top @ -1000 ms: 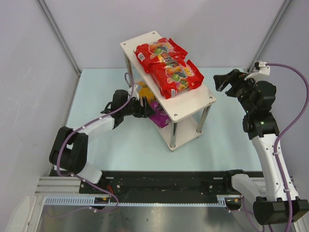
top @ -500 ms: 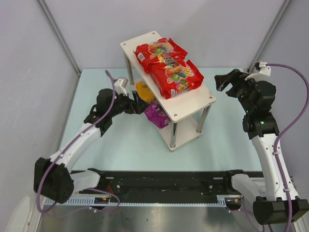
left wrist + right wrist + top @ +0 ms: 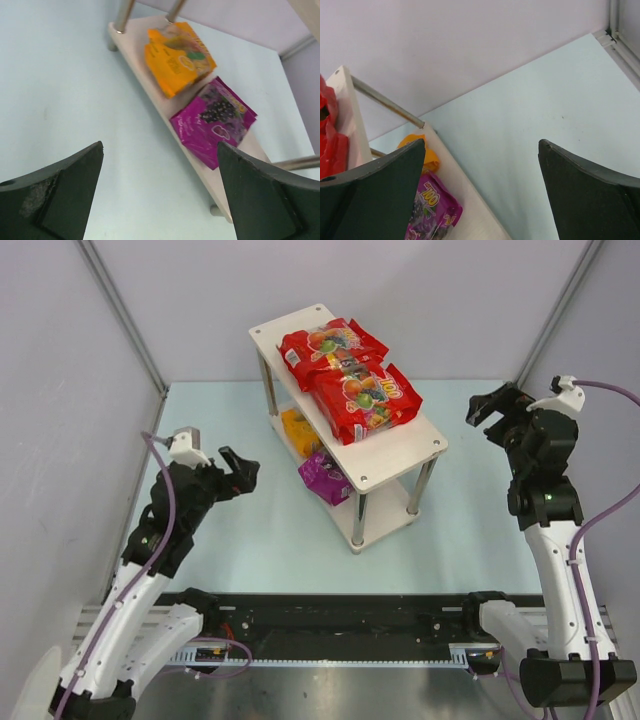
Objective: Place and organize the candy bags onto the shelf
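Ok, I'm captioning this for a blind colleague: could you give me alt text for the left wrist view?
An orange candy bag and a purple candy bag lie side by side on the lower shelf board. In the foreground the left claw is open and empty, over a pale blue-green table.

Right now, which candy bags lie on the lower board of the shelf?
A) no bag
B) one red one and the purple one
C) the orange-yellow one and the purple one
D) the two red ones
C: the orange-yellow bag and the purple bag lie side by side on the lower board; the far red bag and the near red bag sit on the top board.
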`<act>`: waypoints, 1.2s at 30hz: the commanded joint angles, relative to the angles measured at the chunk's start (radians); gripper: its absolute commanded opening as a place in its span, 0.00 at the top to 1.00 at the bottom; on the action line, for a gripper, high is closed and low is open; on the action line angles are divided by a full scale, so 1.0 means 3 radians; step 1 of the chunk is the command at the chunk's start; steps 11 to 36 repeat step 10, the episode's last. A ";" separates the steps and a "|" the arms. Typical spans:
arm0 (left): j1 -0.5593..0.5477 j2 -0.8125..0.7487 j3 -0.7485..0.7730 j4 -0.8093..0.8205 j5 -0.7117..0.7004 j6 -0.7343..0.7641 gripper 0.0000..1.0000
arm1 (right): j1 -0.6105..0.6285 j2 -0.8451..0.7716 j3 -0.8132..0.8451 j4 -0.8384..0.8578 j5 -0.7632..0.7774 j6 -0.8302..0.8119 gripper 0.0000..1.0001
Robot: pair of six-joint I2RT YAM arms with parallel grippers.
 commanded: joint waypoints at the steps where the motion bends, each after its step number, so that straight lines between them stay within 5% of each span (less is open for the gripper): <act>1: 0.0019 -0.0270 0.0018 -0.0451 -0.0588 -0.0108 0.00 | -0.0041 -0.0052 0.0010 -0.0030 0.0249 0.0098 0.00; 9: 0.0019 -0.0669 0.0018 -0.0575 -0.0814 -0.0016 0.00 | -0.0056 -0.0082 0.0010 -0.0050 0.0306 0.0032 0.00; 36: 0.0019 -0.0680 0.0038 -0.0595 -0.0829 0.0010 0.00 | -0.0061 -0.0082 0.0010 -0.0030 0.0250 0.0011 0.00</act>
